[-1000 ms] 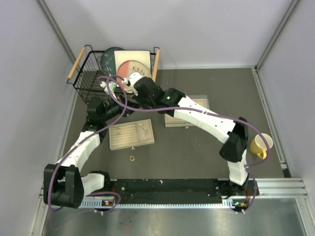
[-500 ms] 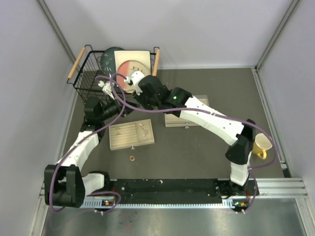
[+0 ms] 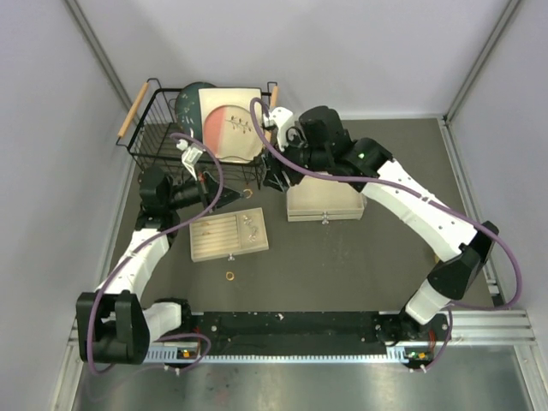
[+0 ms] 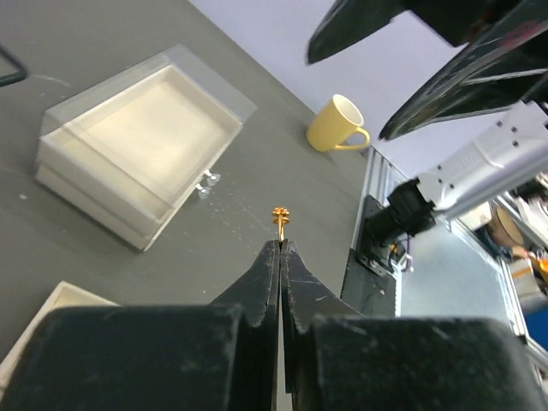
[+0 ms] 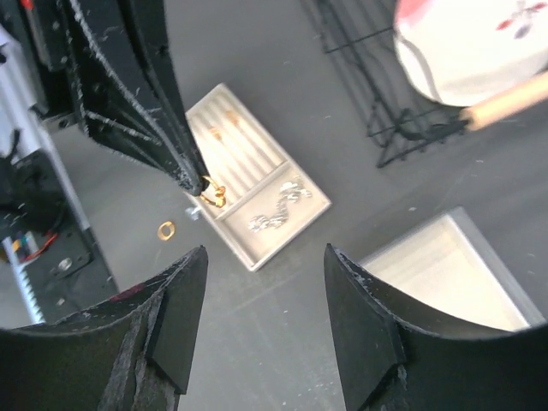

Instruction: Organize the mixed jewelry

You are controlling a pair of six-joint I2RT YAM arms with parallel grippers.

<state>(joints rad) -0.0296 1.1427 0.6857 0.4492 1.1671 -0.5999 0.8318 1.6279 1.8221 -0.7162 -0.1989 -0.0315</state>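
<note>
Nearest you, a gold ring point(image 3: 229, 276) is lying loose on the table point(image 3: 342, 257), just in front of the tray point(image 3: 205, 244), whose right compartment is holding a silver chain point(image 3: 251, 224). Just past the tray, your left gripper point(image 4: 280, 244) is pinching a small gold piece point(image 4: 280, 215) between its closed tips. Beyond that, your right gripper point(image 5: 265, 253) is hanging with jaws spread wide, gripping nothing, between the box point(image 3: 324, 203) and the basket point(image 3: 150, 137).
</note>
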